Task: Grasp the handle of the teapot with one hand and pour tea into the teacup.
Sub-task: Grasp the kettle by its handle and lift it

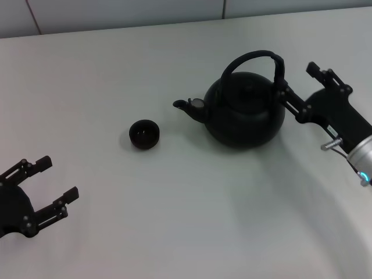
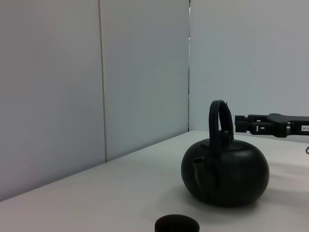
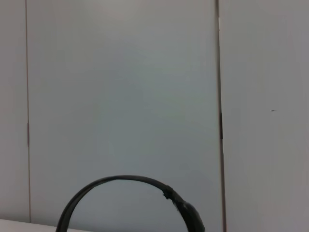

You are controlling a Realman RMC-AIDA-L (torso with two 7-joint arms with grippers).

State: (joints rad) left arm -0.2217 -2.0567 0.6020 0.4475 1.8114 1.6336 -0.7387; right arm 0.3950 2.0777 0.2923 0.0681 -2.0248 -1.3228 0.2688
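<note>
My right gripper (image 1: 296, 84) is wide apart and holds nothing. The teapot (image 1: 244, 110) sits at its 9 o'clock, touching close. The handle (image 1: 256, 58) arches left-right. The teacup (image 1: 143, 133) waits beyond the spout. My left gripper (image 1: 49, 183) is far away, also spread.

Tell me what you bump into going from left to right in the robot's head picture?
left gripper → teacup → teapot → right gripper
</note>
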